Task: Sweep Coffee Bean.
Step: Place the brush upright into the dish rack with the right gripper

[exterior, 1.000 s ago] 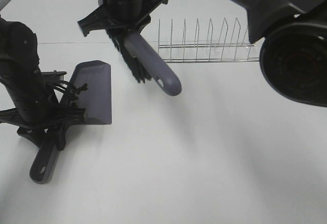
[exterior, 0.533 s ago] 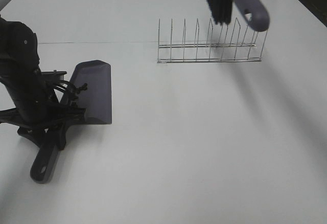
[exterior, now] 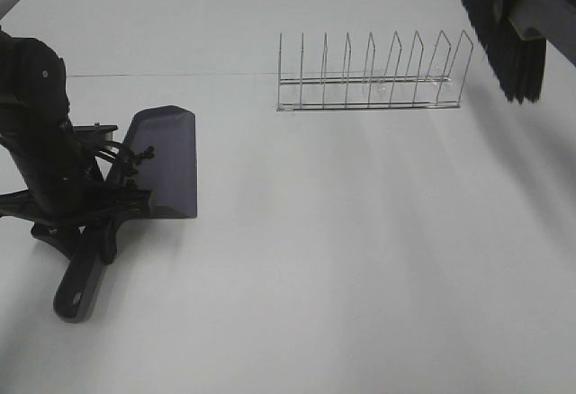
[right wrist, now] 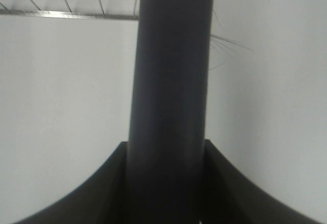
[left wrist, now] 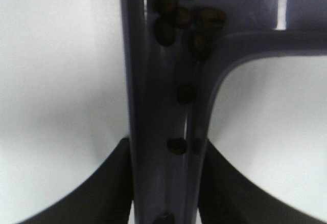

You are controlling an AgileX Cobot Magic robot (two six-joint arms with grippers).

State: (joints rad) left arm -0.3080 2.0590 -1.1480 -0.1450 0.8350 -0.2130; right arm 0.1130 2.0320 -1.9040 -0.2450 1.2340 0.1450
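We see a white table (exterior: 360,259) (a thin seam (exterior: 180,75) crosses its far part) with a rack (exterior: 373,79) at twelve o'clock. At nine, the left claw (left wrist: 164,155) pinches the dustpan (exterior: 166,156) handle, and the beans (left wrist: 176,17) lie inside the pan. At two, the right claw (right wrist: 166,155) pinches the brush (exterior: 513,52).

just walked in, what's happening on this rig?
Left claw grips the dustpan by its handle, pan resting on the table at left. Coffee beans sit in the pan and along the handle channel. Right claw holds the brush in the air by the wire rack's right end. No loose beans visible on the table, so sweeping looks done.
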